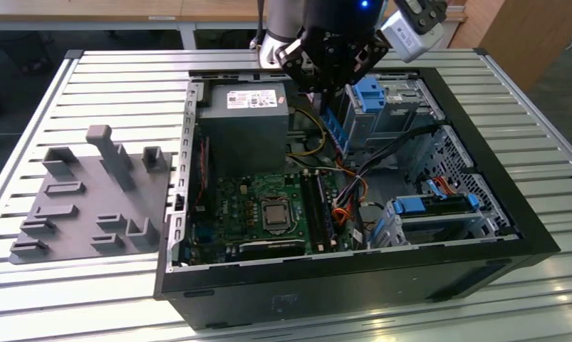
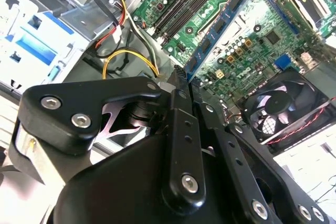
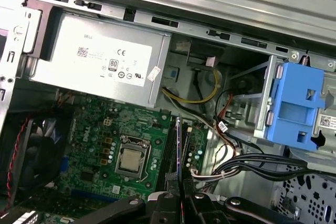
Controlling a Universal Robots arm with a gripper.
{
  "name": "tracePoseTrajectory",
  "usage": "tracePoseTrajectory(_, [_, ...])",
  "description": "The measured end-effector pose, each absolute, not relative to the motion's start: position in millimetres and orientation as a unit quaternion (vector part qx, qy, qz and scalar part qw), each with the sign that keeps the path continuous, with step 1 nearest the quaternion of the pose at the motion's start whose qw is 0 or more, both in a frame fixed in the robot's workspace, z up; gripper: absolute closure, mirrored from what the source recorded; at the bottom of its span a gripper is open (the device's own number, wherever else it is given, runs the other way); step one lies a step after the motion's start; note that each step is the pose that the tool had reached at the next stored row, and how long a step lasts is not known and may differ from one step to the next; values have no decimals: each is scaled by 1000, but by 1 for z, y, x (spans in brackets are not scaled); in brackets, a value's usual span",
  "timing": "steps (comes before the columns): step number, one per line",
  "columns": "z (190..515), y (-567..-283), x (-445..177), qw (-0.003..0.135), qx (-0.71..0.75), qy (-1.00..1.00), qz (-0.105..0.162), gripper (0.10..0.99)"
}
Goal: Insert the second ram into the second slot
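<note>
Arm is seen at 12 o'clock of the exterior view, wrist pointed straight down into the open computer case (image 1: pixel 362 292). Gripper (image 1: pixel 325 87) is clenched on the second ram (image 1: pixel 335 125). The stick is held on edge above the motherboard (image 1: pixel 234 206), near the memory slots (image 2: pixel 191 1), not seated. Power supply (image 1: pixel 243 135) is at its 9 o'clock, blue drive bracket (image 1: pixel 371 96) at 3 o'clock. Counted: one arm, one gripper, one held stick, two brackets with the second bracket (image 1: pixel 436 206) at the case's 4 o'clock, one grey fixture plate (image 1: pixel 86 199) at the case's 9 o'clock.

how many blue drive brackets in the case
2. In the exterior view: one bracket at the case's far end, under the arm; another nearer, toward the exterior view's right. The arm may hide more.
</note>
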State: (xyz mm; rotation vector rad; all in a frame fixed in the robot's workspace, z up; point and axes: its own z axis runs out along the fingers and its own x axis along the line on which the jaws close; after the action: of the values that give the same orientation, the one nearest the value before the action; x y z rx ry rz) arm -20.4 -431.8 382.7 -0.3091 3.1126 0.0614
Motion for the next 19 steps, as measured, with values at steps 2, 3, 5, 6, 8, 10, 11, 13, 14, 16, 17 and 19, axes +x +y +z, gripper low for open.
tracePoseTrajectory(2, [383, -432, -20, 7, -93, 995, 20, 949])
tracePoseTrajectory(3, [383, -432, -20, 7, -90, 996, 20, 949])
tracePoseTrajectory(5, [383, -432, -20, 7, -84, 996, 20, 949])
tracePoseTrajectory(6, [383, -432, -20, 7, -81, 996, 19, 949])
tracePoseTrajectory(8, [383, -432, -20, 7, -76, 997, 19, 949])
tracePoseTrajectory(10, [383, -432, -20, 7, -71, 997, 19, 949])
tracePoseTrajectory(11, [383, -432, -20, 7, -68, 997, 19, 949])
tracePoseTrajectory(13, [383, -432, -20, 7, -63, 998, 19, 949])
tracePoseTrajectory(14, [383, -432, -20, 7, -61, 998, 19, 949])
tracePoseTrajectory(16, [383, -432, -20, 7, -56, 998, 19, 949])
tracePoseTrajectory(17, [383, -432, -20, 7, -53, 998, 19, 949])
tracePoseTrajectory(19, [383, -432, -20, 7, -48, 999, 19, 949])
